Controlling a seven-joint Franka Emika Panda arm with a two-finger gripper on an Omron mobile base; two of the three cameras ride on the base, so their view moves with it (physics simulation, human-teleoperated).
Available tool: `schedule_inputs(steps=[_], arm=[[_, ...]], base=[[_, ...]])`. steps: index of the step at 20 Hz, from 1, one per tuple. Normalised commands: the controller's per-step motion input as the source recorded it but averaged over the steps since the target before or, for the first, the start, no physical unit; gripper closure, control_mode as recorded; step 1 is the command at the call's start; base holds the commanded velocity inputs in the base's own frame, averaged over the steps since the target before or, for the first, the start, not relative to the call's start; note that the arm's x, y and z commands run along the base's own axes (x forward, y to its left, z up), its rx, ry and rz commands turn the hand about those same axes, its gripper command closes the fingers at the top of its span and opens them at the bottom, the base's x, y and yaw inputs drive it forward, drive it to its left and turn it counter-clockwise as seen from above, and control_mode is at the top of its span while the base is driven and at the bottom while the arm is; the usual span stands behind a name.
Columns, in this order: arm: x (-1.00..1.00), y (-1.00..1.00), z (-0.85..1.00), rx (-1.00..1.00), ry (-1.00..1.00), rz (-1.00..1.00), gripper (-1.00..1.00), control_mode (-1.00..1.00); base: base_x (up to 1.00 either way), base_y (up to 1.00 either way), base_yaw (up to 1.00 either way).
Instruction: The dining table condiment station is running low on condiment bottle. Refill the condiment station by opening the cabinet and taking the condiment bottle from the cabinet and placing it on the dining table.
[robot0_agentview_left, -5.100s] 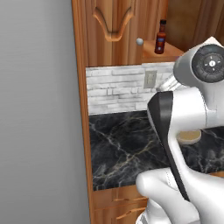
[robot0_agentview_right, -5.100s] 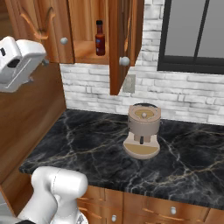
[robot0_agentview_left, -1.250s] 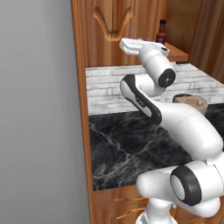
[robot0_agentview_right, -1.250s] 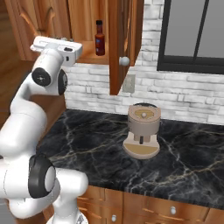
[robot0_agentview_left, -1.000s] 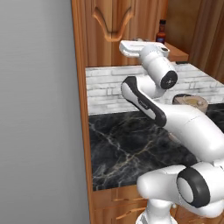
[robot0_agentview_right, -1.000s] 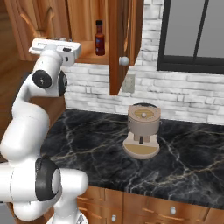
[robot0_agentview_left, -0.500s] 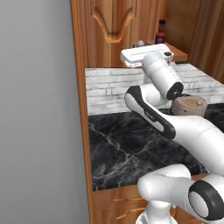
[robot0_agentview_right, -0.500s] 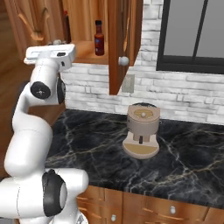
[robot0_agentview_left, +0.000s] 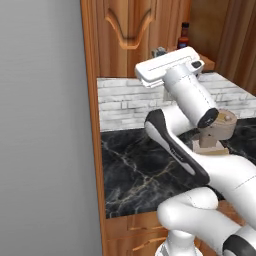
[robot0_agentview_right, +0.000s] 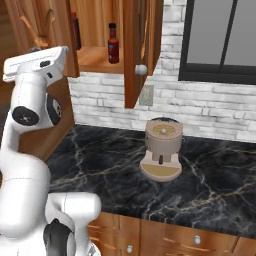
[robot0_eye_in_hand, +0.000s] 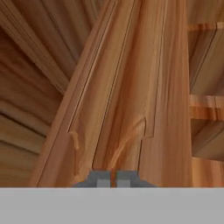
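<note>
We have our gripper (robot0_eye_in_hand: 112, 178) up against the carved face of the cabinet (robot0_agentview_right: 137, 35) door, its two tips pressed close together with barely a slit between them and nothing held. The bottle (robot0_agentview_right: 113, 44) stands upright on the open cabinet's shelf, near its front edge, well apart from our hand. Down on the black marble counter (robot0_agentview_right: 210, 180) sits a tan coffee machine (robot0_agentview_right: 162, 150)

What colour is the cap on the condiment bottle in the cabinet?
Black, above a reddish neck, on the condiment bottle; clearest in the right base view.
</note>
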Motion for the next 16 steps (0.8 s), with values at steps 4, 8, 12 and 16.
schedule_inputs(steps=[4,8,12,16], arm=[[-1.0,0.47,0.13,-0.01,0.0,0.0,1.0,-1.0],[-0.77,-0.27,0.01,0.04,0.01,-0.04,-1.0,-1.0],[-0.24,-0.99,0.0,0.22,0.07,0.0,-1.0,-1.0],[0.0,-0.98,-0.19,0.27,0.12,0.0,-1.0,-1.0]], base=[[0.0,0.0,0.0],[0.0,0.0,0.0],[0.0,0.0,0.0],[0.0,0.0,0.0]])
